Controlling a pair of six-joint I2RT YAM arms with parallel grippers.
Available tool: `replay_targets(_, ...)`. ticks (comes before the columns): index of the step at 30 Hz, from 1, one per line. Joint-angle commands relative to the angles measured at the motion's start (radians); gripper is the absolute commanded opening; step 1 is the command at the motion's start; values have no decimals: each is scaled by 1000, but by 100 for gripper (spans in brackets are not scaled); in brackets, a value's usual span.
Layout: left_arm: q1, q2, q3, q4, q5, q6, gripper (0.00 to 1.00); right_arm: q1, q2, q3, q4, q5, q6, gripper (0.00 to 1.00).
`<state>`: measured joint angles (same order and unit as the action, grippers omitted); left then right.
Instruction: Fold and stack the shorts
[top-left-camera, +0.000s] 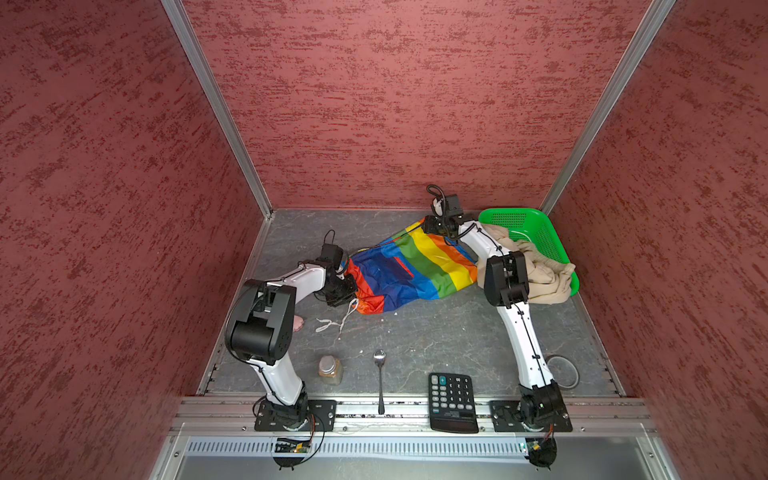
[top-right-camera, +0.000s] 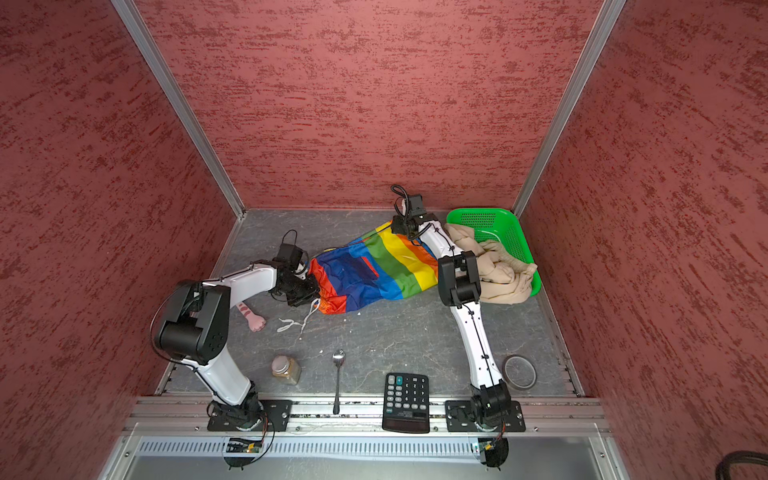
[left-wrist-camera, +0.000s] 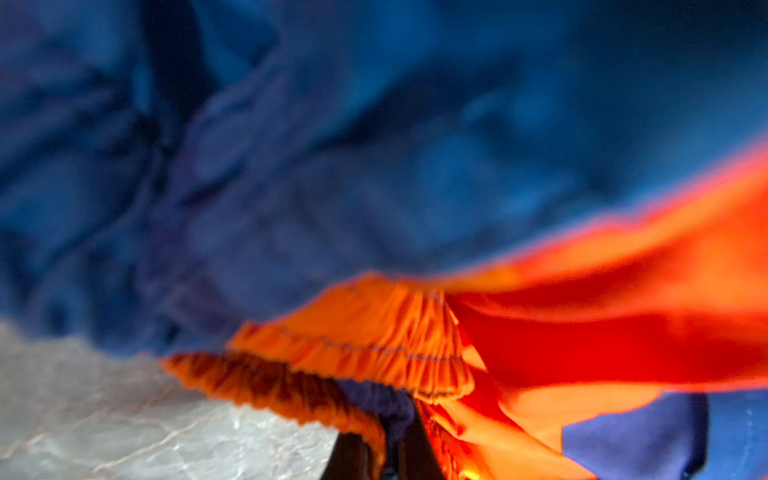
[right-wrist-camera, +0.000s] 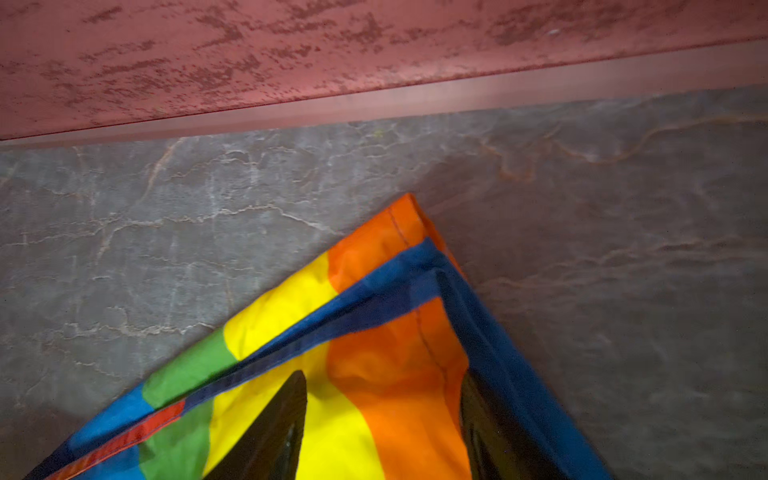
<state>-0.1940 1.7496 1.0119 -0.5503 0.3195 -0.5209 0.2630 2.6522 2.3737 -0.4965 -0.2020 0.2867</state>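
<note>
Shiny rainbow-striped shorts (top-left-camera: 415, 270) lie stretched and wrinkled between both grippers: the left gripper (left-wrist-camera: 382, 451) pinches their gathered orange waistband; the right gripper (right-wrist-camera: 382, 378), jaws spread, sits over the hem corner.

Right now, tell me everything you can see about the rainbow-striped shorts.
The rainbow-striped shorts are thin, shiny cloth in red, orange, yellow, green and blue bands, lying wrinkled and spread across the grey table. The left jaws are shut on the gathered orange waistband; the right jaws stand open over a far hem corner. A white drawstring trails onto the table.
</note>
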Motion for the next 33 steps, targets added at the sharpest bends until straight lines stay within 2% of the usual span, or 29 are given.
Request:
replay_targets(1,-6,42,-6,-14,-3,19,11,2,1,-7,63,-43,18,41)
replay_targets(4,-6,50,-13,-10,0,20,11,-4,-1,-5,96,-31,37,9)
replay_targets(6,-6,54,-16,-9,0,21,11,-8,-1,-1,119,-19,53,0)
replay_targets(15,-7,84,-24,-6,6,27,11,-54,-1,20,215,154,129,0)
replay_targets(20,-5,110,-35,3,10,29,11,-69,80,129,204,132,149,0)
replay_targets(23,-2,124,-30,3,14,25,11,-68,118,163,187,101,152,15)
replay_targets(24,-2,124,-26,-1,15,24,11,-69,121,161,181,89,152,22)
replay_targets(25,-1,124,-20,-3,16,22,11,-68,121,162,170,76,150,33)
replay_targets(27,-1,118,-3,-13,17,19,11,-68,108,161,134,70,138,43)
replay_targets(31,1,94,38,-52,2,12,11,-61,14,110,53,131,92,54)
replay_targets(33,4,69,48,-66,0,12,11,-48,-92,-3,60,180,68,56)
